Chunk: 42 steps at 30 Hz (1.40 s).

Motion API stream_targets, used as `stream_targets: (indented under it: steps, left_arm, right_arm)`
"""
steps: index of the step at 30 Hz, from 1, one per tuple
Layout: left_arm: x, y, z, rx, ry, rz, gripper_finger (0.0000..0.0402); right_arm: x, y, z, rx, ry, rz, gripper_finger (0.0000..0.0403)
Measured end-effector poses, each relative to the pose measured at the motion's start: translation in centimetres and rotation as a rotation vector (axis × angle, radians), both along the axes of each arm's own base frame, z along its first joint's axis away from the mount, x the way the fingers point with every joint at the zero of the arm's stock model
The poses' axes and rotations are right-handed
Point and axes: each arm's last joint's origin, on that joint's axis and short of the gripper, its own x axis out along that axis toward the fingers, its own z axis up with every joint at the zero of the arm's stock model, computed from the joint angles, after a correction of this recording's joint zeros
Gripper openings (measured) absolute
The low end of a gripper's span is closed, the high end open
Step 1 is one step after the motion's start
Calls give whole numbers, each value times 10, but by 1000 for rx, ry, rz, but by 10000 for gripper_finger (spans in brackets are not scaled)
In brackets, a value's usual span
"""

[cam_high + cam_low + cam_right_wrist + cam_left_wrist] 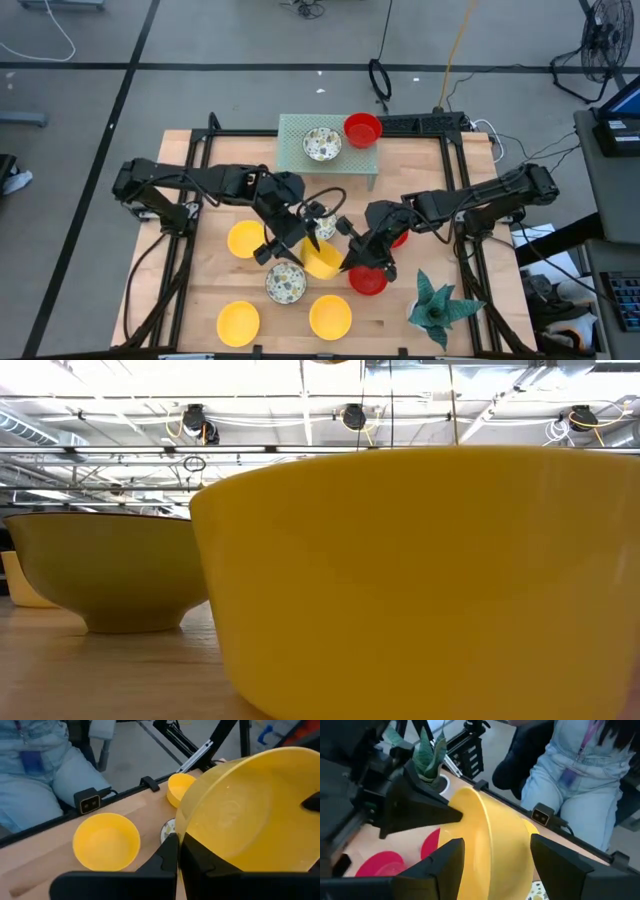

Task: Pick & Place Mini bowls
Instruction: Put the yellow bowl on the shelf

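Fingers of the left gripper (492, 865) stand spread around a yellow bowl (322, 258) mid-table; the right gripper (178, 865) pinches its rim. The left should close on it and take it as the right lets go.

— What sort of place is this?
— A robotics lab. A wooden counter (205, 300) in a black frame stands on grey concrete floor (200, 90) marked with dark lines.
— Anything else?
— Cables (380, 78) trail beyond the counter, a fan (608, 40) stands at its far right, and cord reels (197, 422) hang from ceiling trusses overhead.
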Motion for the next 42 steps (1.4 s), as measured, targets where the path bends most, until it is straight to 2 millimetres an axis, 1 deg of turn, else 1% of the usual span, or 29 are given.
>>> stream_targets:
  steps: [5,8,11,17,19,21,25,27,29,31,34,37,39,42]
  left_arm:
    - [1,-1,1,-25,-6,-11,231]
    - [1,-1,2,-38,-10,-21,213]
    - [1,-1,2,-36,-16,-24,171]
    - [1,0,2,-46,-5,-30,51]
    - [-1,-1,0,-56,20,-34,20]
    - [-1,-1,0,-64,30,-34,15]
    - [0,-1,1,-64,27,-21,28]
    - [0,0,1,-60,17,-12,24]
    - [1,1,2,-55,13,-1,13]
    - [2,2,1,-47,11,15,7]
    - [2,5,1,-63,29,38,11]
    - [2,9,0,-47,60,107,15]
    - [1,13,-3,-20,90,162,9]
    - [1,20,-5,19,116,258,5]
  right_arm:
    - [0,0,0,-60,-41,37,0]
    - [0,0,0,-83,-58,52,0]
    - [0,0,0,-88,-61,55,0]
    - [0,0,-1,-91,-55,53,0]
    - [-1,-1,0,-98,-64,59,0]
    - [-1,0,0,-104,-72,66,0]
    - [-1,0,0,-103,-71,64,4]
    - [0,0,1,-100,-77,60,18]
    - [0,0,1,-89,-76,51,40]
    - [0,0,2,-75,-72,40,70]
    - [0,-1,2,-54,-44,11,120]
    - [-2,-5,2,-72,-9,-108,162]
    - [-10,-9,7,-101,12,-208,182]
    - [-27,-18,18,-108,36,-350,197]
